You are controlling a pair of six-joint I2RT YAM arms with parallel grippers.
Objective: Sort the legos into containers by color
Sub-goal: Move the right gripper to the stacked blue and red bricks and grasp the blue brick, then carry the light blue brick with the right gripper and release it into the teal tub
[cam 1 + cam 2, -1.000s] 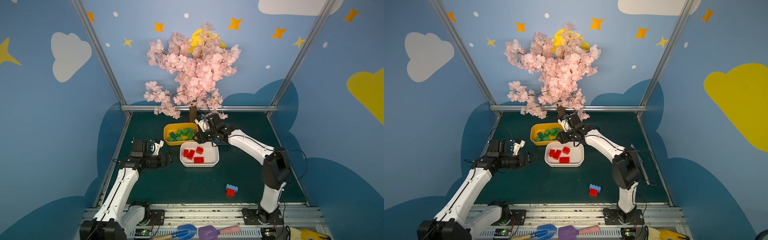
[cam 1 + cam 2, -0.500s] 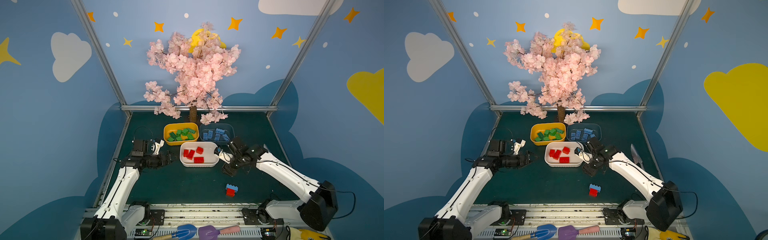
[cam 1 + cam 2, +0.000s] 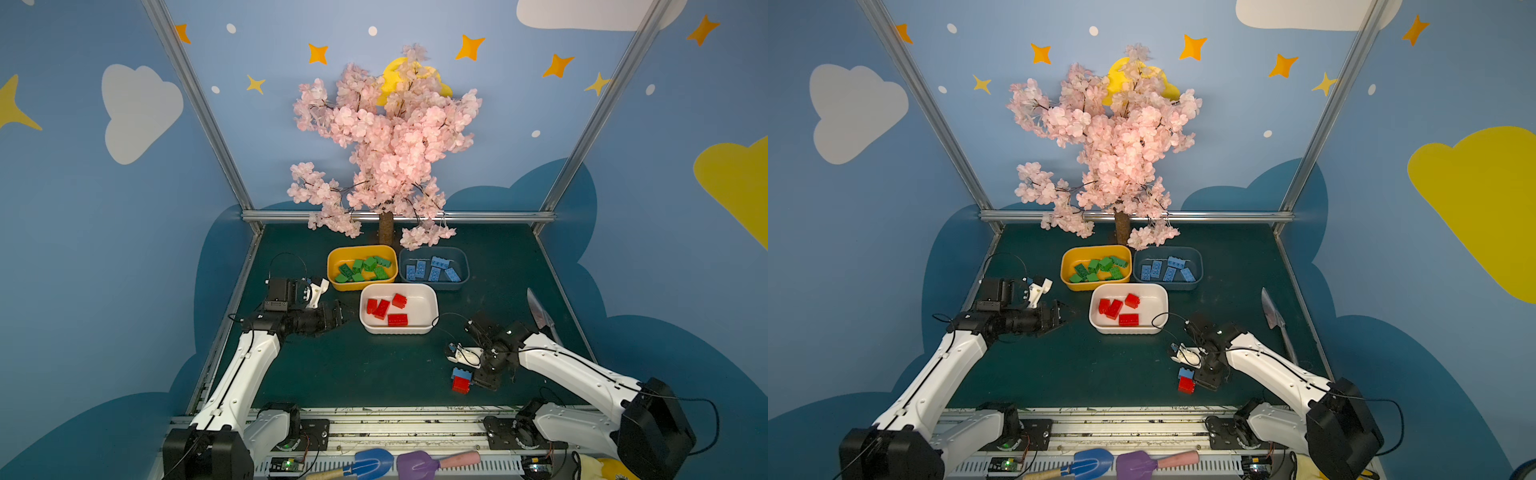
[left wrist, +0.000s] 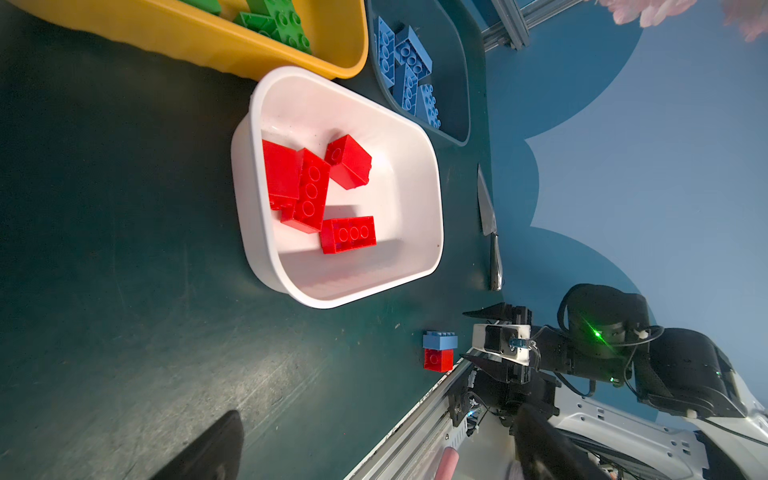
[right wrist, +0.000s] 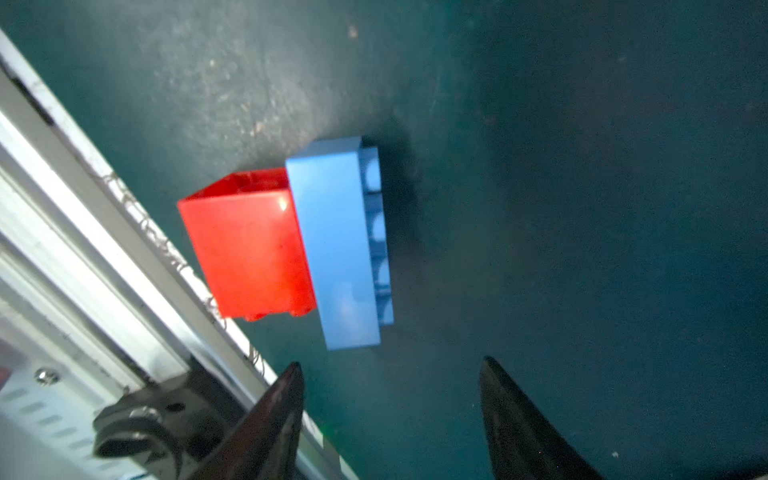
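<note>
Behind the white tub [image 3: 433,309] a pink blossom tree [image 3: 386,137] is rising. Its lowest sprays are overhanging the far rim of the slate-blue tub [image 3: 466,268], which is sitting just behind the white tub, side by side with the yellow-orange tub [image 3: 332,266]. A silvery bladed tool [image 3: 539,311] is lying well off the white tub's right-arm end. A blue toy shovel [image 3: 371,461] and a purple toy shovel [image 3: 417,464] are resting on the rail far in front of it.

A light blue brick [image 3: 462,372] is lying pressed against a red brick [image 3: 460,385] on the worktop [image 3: 353,374], in front of the white tub and off its right-arm corner. The right arm [image 3: 565,368] is hovering its jaws spread and empty, with the pair just beyond their tips, not between them. The left arm [image 3: 249,365] is holding its jaws gaping wide, gripping nothing, just beside the white tub's opposite end.

Red bricks [image 3: 386,309] are lying in the white tub, green bricks [image 3: 365,268] in the yellow-orange tub, and blue bricks [image 3: 434,268] in the slate-blue tub. In both top views the right arm's wrist is covering one edge of the pair. The right wrist view is blurring it, so whether the two bricks are clipped together is hard to make out.
</note>
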